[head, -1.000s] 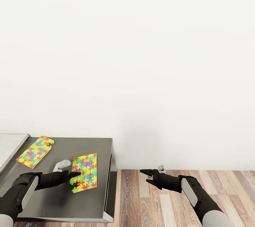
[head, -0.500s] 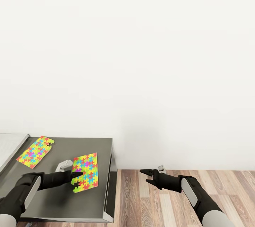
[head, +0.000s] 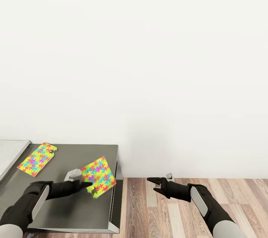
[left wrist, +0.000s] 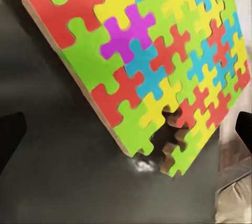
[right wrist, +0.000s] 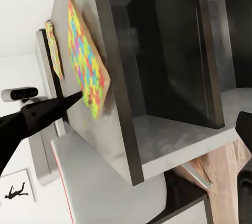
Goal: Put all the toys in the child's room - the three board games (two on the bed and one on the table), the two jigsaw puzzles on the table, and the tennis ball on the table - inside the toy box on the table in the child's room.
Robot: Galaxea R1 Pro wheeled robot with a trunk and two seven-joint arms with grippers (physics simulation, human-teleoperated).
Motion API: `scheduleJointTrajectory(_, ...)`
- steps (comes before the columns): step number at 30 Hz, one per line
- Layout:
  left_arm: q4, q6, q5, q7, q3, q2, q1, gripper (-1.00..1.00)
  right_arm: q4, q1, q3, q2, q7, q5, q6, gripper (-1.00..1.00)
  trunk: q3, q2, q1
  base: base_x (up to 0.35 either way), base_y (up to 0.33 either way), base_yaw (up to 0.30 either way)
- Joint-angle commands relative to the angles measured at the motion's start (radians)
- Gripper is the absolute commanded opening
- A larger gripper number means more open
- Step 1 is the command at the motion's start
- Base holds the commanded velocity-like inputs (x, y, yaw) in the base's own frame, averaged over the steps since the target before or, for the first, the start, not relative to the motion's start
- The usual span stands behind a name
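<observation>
Left gripper on tilted jigsaw puzzle

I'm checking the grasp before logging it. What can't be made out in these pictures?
- Whether the left gripper pinches the near jigsaw puzzle: the head view's contact is too small; the left wrist view's fingertips are cut off.
- The table: its left part is cut off in the head view.

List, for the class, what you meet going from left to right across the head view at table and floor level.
Light grey table top → flat jigsaw puzzle → left gripper → tilted jigsaw puzzle → right gripper over the wood floor.
</observation>
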State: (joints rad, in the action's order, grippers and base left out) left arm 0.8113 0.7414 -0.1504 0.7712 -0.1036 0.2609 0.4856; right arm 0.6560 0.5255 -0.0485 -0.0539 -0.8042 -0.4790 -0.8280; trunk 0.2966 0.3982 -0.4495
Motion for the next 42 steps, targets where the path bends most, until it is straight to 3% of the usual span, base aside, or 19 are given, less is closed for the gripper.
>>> scheduleJointTrajectory(1, 0.000, 0.006, -0.003, 0.002, 0.008, -0.002, 0.001, 1.00, 0.000, 0.001, -0.002, 0.000, -0.003, 0.000, -0.005, 1.00, 0.002, 0.002, -0.001, 0.000, 0.000, 0.000)
scheduleJointTrajectory(12, 0.000, 0.004, -0.002, 0.057, 0.024, -0.004, 0.001, 1.00, 0.001, 0.001, -0.003, 0.000, -0.003, 0.000, -0.005, 1.00, 0.002, 0.002, -0.001, 0.000, 0.000, 0.000)
scheduleJointTrajectory(37, 0.000, 0.004, -0.004, 0.070, 0.023, -0.002, 0.001, 1.00, 0.001, 0.001, -0.003, 0.000, -0.003, 0.000, -0.003, 1.00, 0.002, 0.002, -0.001, 0.000, 0.000, 0.000)
scheduleJointTrajectory(42, 0.000, 0.004, -0.005, 0.095, 0.019, 0.002, 0.001, 1.00, 0.001, 0.001, -0.004, 0.001, -0.001, 0.000, -0.001, 1.00, 0.002, 0.002, -0.001, 0.000, 0.000, 0.000)
